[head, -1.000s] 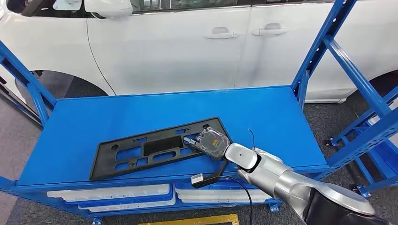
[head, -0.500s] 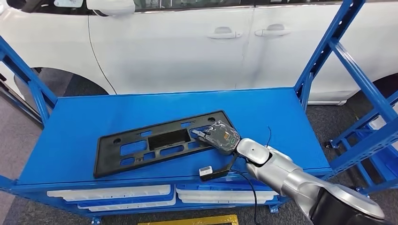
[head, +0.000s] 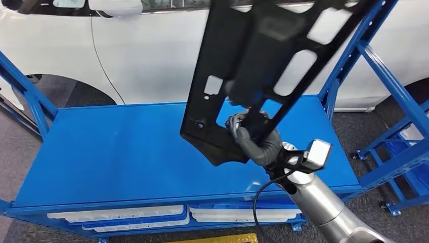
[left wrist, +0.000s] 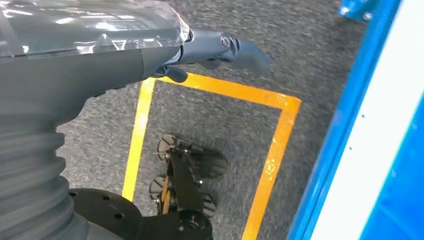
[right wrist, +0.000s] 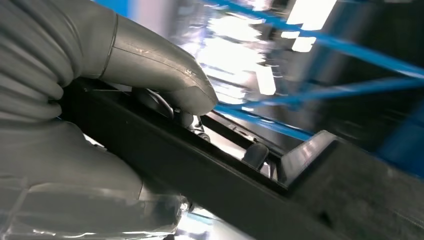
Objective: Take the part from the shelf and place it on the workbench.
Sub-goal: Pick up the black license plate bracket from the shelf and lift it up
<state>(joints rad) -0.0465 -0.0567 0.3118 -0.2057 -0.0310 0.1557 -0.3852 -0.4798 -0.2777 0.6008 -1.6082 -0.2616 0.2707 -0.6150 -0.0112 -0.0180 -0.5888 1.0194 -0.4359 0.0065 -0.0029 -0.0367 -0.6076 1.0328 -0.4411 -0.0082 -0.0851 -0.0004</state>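
Part [head: 263,61] is lifted off the shelf [head: 126,152], right hand [head: 253,139] fingers clamped on it; workbench placing remains.

The blue shelf top [head: 116,152] lies bare from its left edge to its right edge, so a hand can pass over its left half freely. The black panel [head: 243,76], gripped by the right hand [head: 253,139], is raised and tilted above the right half, blocking the way there. Blue uprights [head: 349,48] stand at the right corners and slanted braces [head: 23,86] at the left edge. A white car [head: 167,45] closes off the far edge.
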